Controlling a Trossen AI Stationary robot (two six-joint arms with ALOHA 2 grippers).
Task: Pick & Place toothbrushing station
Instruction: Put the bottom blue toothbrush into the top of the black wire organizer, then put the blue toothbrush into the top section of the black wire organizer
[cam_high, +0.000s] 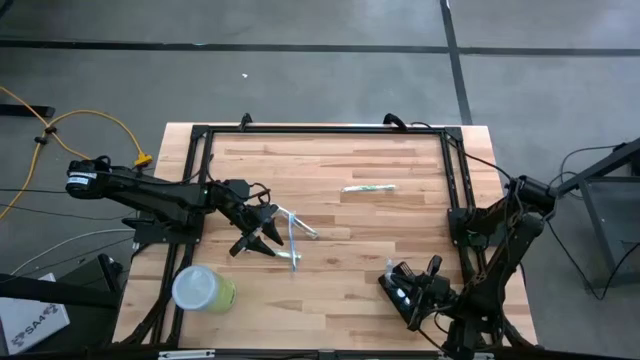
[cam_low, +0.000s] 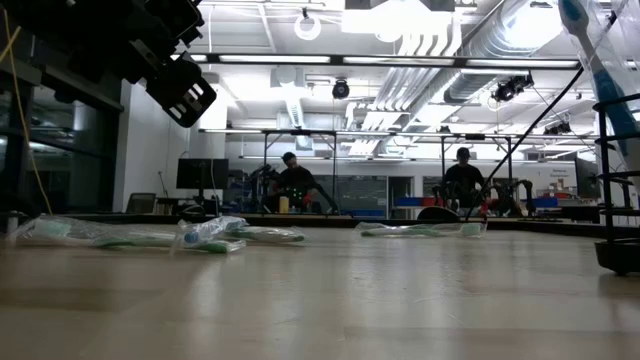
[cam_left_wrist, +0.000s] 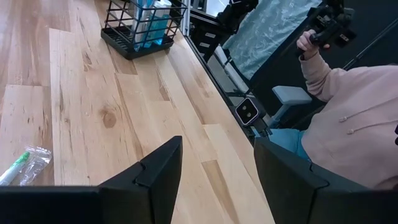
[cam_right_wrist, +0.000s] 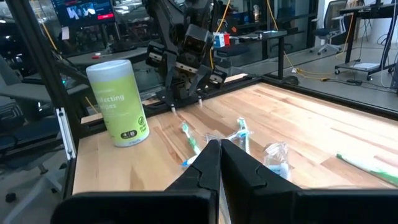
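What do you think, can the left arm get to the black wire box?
Probably yes: nothing upright stands between the left tool and the wire box, though it is far off.

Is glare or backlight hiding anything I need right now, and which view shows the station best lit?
Low view: bright ceiling lights behind turn the left gripper and the toothbrushing station into dark silhouettes, and the table carries a pale sheen. Left wrist view: the station is evenly lit, with no glare on its mesh. High view: even light, only soft shadows beneath the arms.
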